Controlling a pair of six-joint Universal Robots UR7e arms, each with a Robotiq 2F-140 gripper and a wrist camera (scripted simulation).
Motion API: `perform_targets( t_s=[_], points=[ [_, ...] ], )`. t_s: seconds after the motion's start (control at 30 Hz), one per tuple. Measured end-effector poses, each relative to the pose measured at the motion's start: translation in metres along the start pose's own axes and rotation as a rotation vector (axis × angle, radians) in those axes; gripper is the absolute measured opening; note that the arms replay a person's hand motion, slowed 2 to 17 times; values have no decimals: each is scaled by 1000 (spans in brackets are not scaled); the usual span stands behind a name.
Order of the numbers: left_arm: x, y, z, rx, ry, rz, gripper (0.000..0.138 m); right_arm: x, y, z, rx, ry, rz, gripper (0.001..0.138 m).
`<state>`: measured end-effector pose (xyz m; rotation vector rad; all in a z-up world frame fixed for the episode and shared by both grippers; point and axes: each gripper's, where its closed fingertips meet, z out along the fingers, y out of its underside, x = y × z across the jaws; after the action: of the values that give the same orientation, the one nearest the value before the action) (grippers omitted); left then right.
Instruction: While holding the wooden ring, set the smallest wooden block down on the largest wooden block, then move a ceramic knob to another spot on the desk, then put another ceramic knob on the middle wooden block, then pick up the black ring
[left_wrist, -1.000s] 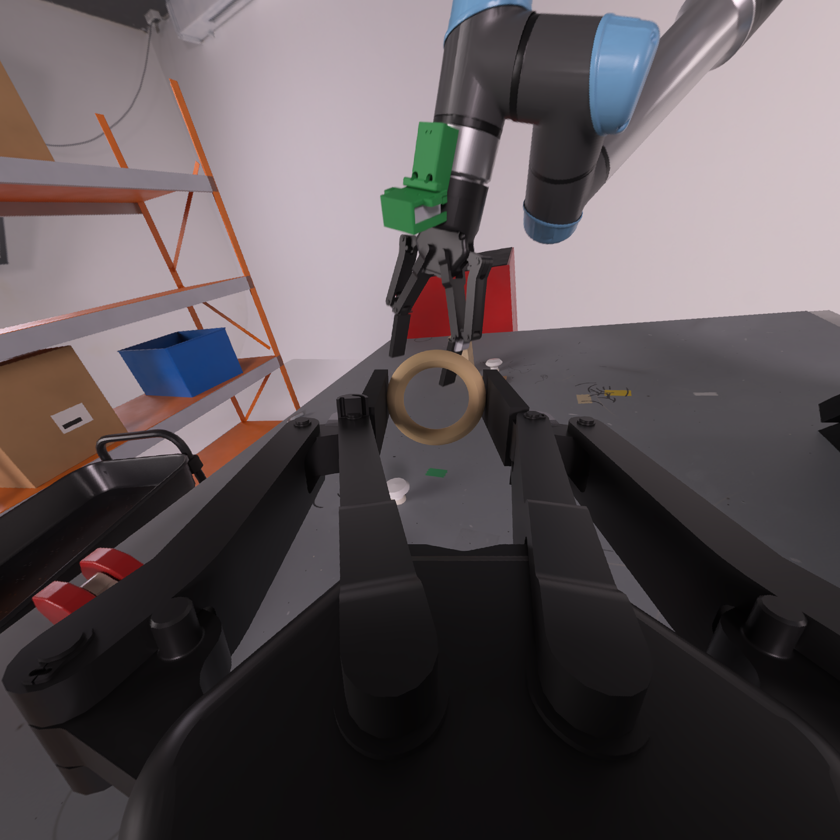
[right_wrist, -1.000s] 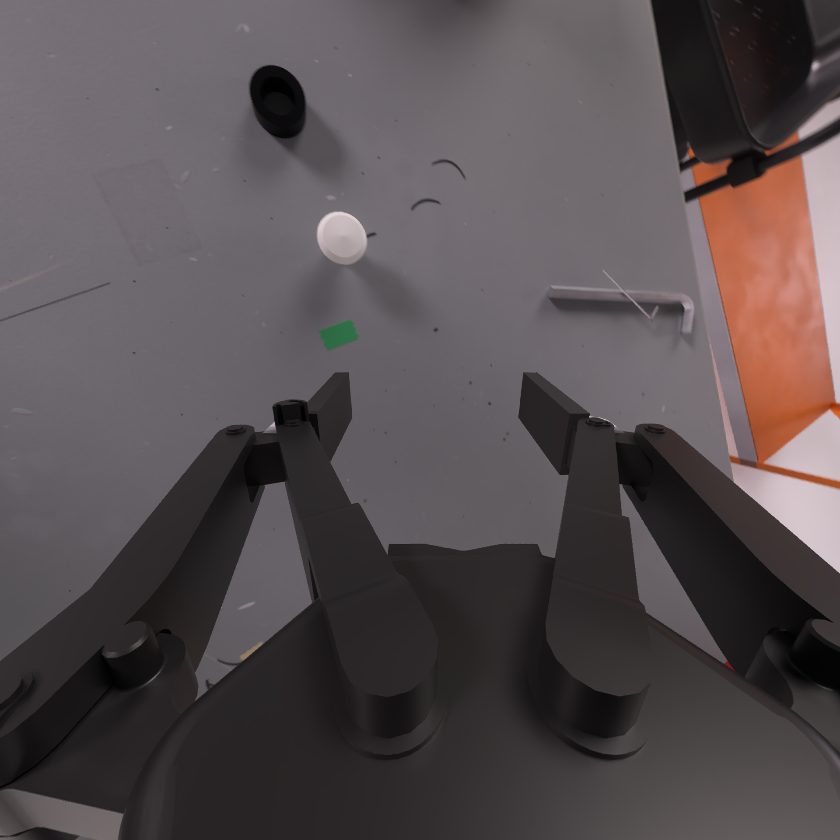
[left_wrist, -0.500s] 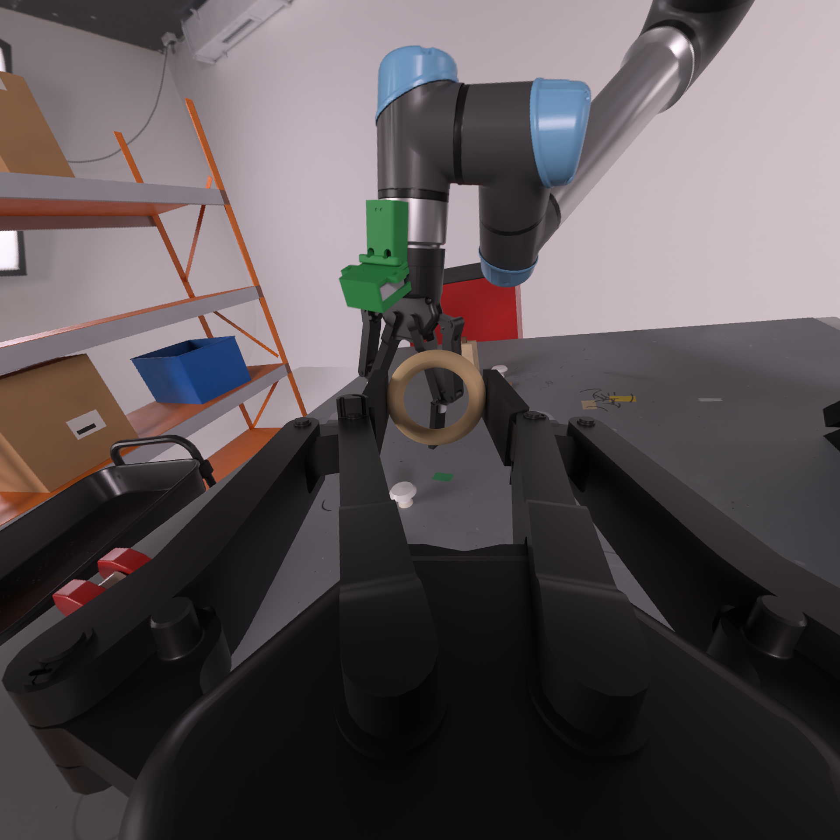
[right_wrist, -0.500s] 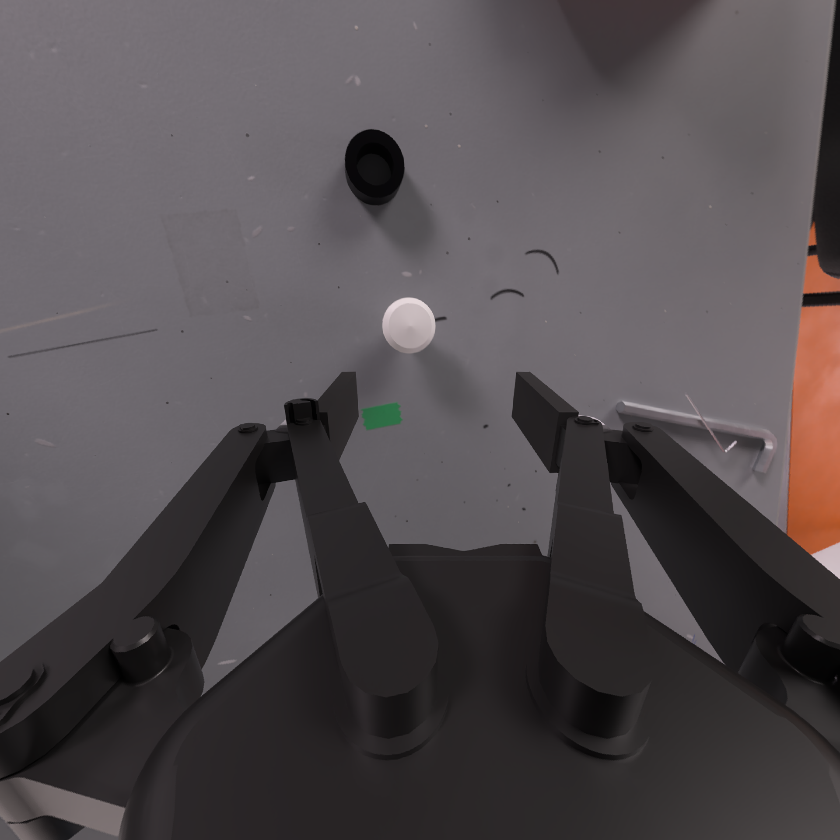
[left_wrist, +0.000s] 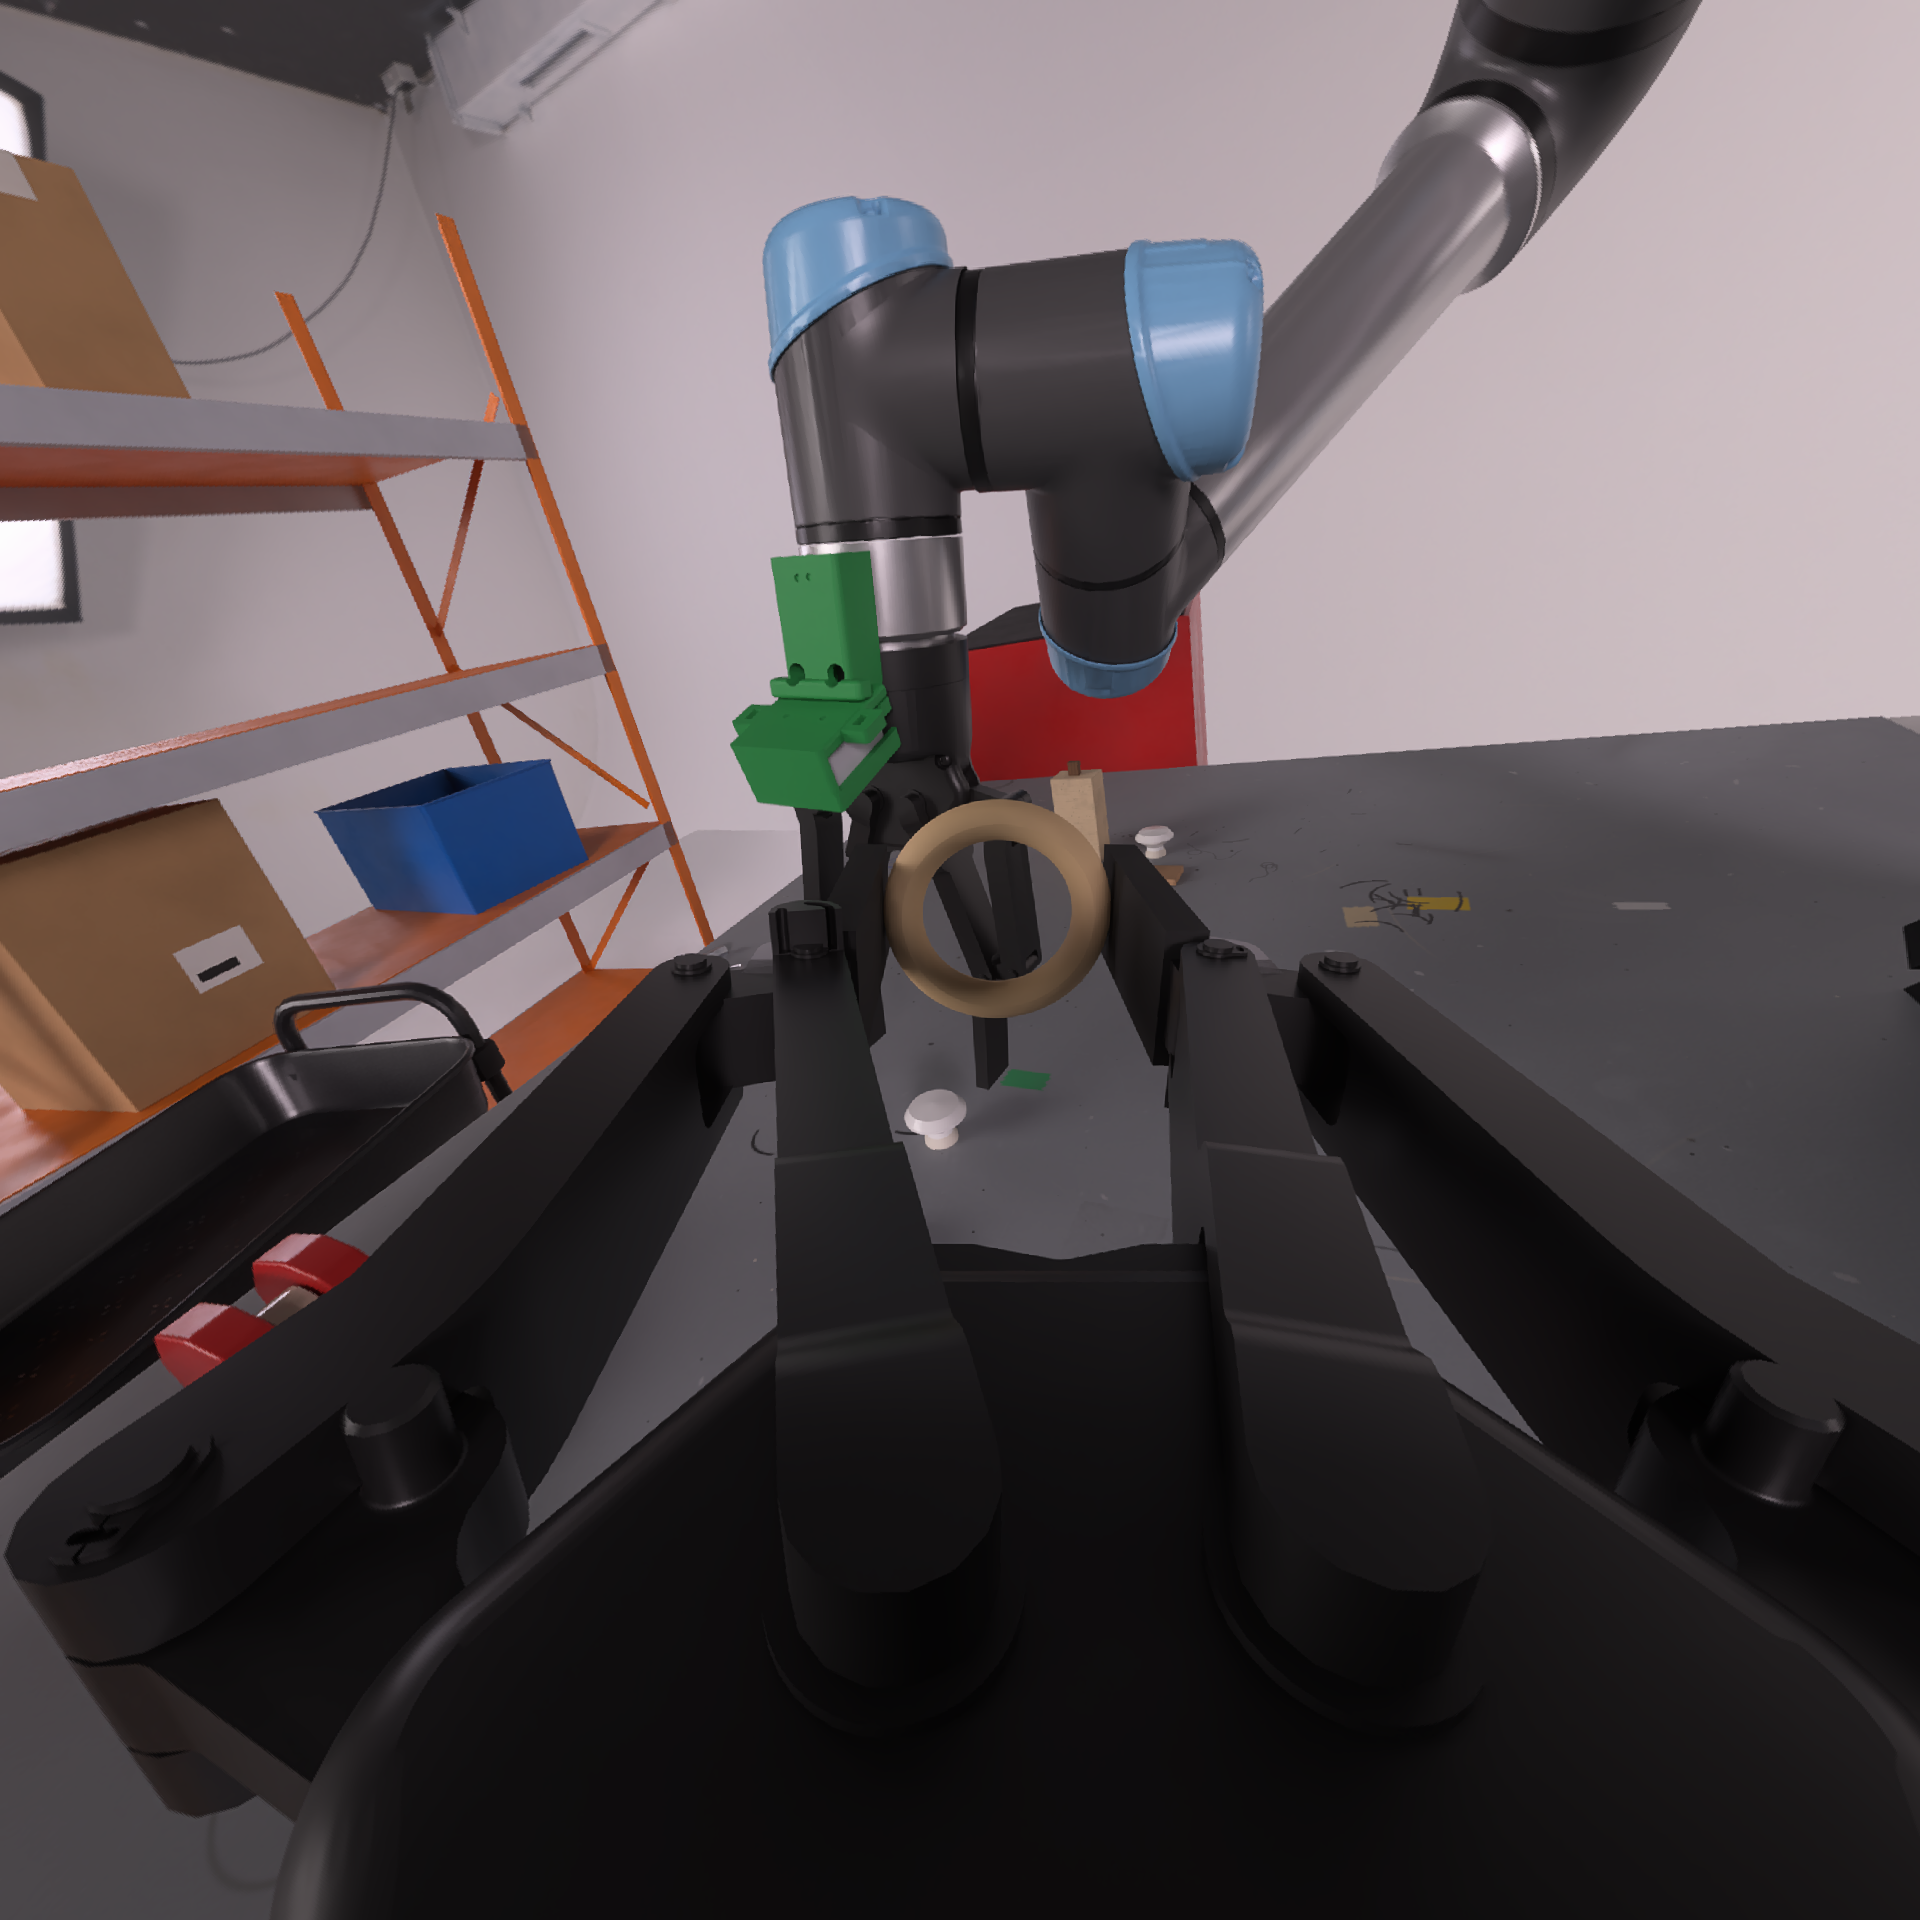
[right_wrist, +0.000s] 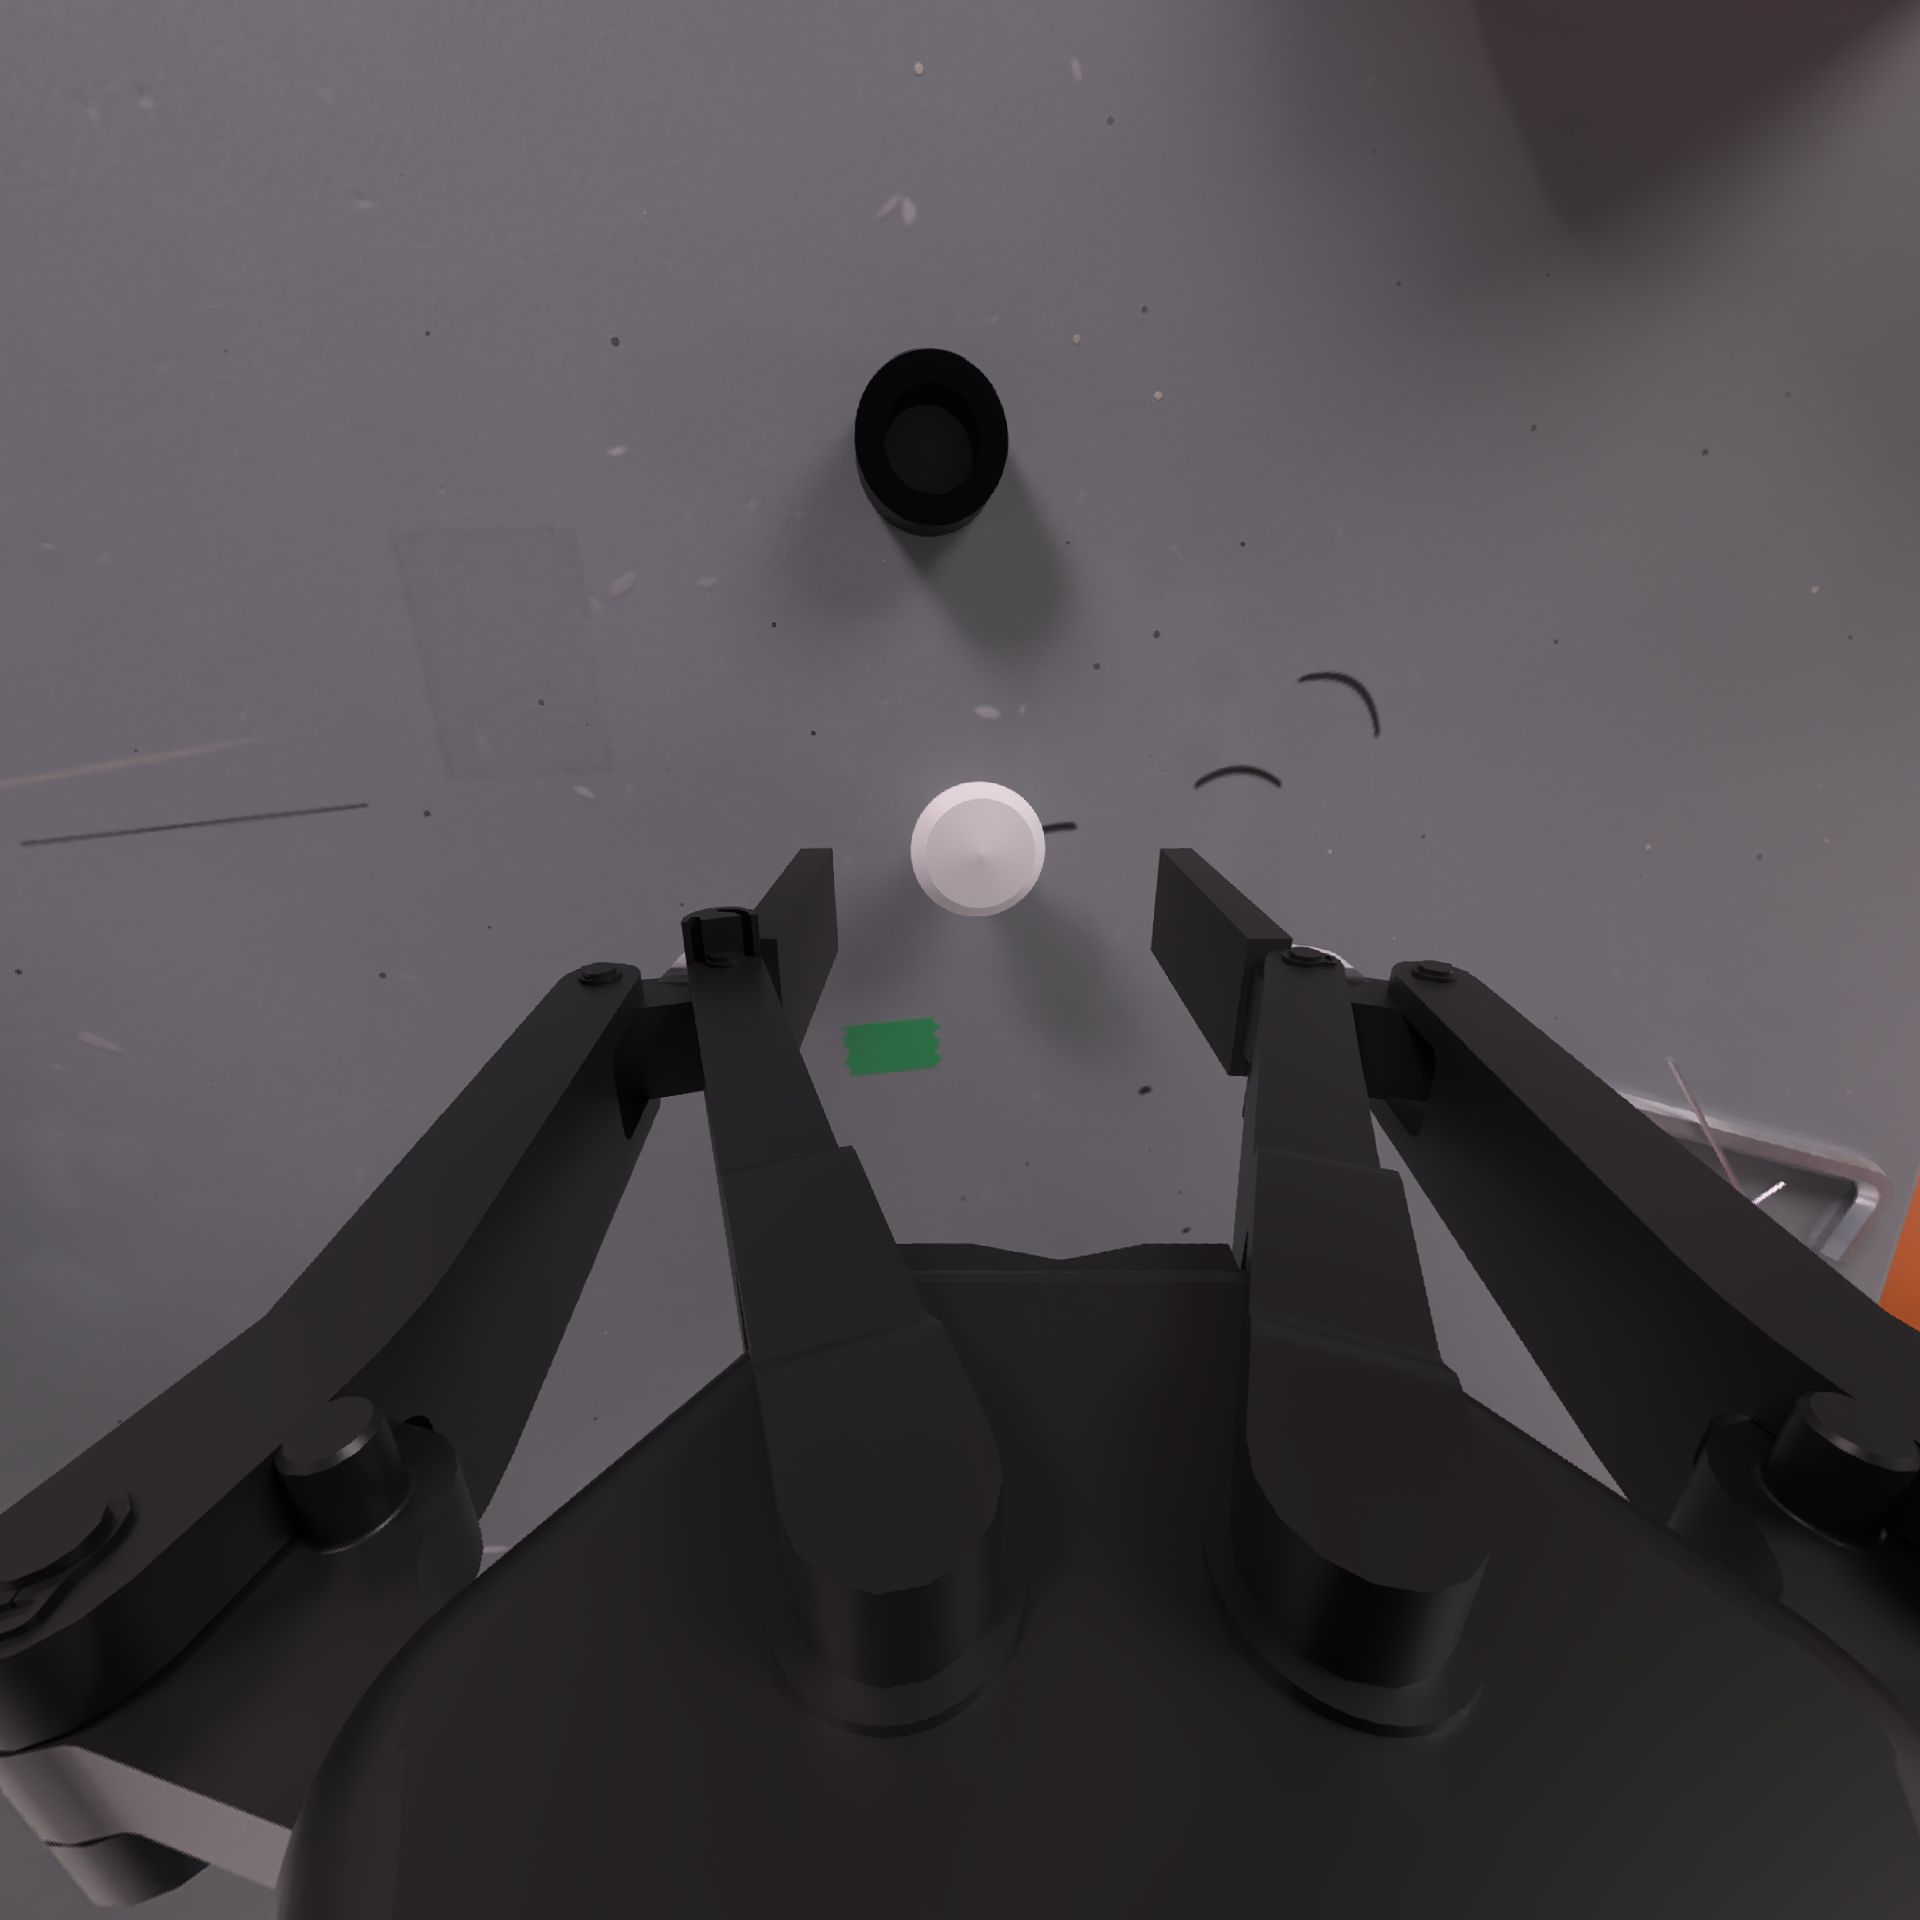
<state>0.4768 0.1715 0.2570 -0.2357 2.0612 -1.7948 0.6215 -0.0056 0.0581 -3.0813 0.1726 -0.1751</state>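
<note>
I have swung the wide-open right tool (right_wrist: 995, 902) down over the white ceramic knob (right_wrist: 977, 848), black ring (right_wrist: 931, 442) at 12 o'clock, while my left tool (left_wrist: 995, 912) keeps clamping the wooden ring (left_wrist: 995, 921).

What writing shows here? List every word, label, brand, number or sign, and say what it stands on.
No text can be read.
White label on the cardboard box: only a dark bar, too small to read.
Yellow tape on the desk: black scribbles, no legible letters.
Green tape: blank.
</note>
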Motion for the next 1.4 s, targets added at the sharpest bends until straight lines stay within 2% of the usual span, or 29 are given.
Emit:
perform_targets(
  t_s=[0.83, 0.93, 1.03, 1.1, 1.4],
  points=[
    [-2, 2, 0, -9, 3, 0, 55, -4, -7, 35, -65, -52, -18, 66],
    [-2, 2, 0, -9, 4, 0, 55, -3, -6, 40, -75, -58, -19, 60],
    [-1, 2, 0, -10, 4, 2, 55, -2, -3, 43, -90, -63, -16, 47],
    [-1, 2, 0, -10, 3, 3, 55, -3, -2, 44, -95, -70, -12, 40],
    [-1, 1, 0, -10, 0, 8, 55, 0, 2, 36, -88, -29, 17, 40]
  ],
)
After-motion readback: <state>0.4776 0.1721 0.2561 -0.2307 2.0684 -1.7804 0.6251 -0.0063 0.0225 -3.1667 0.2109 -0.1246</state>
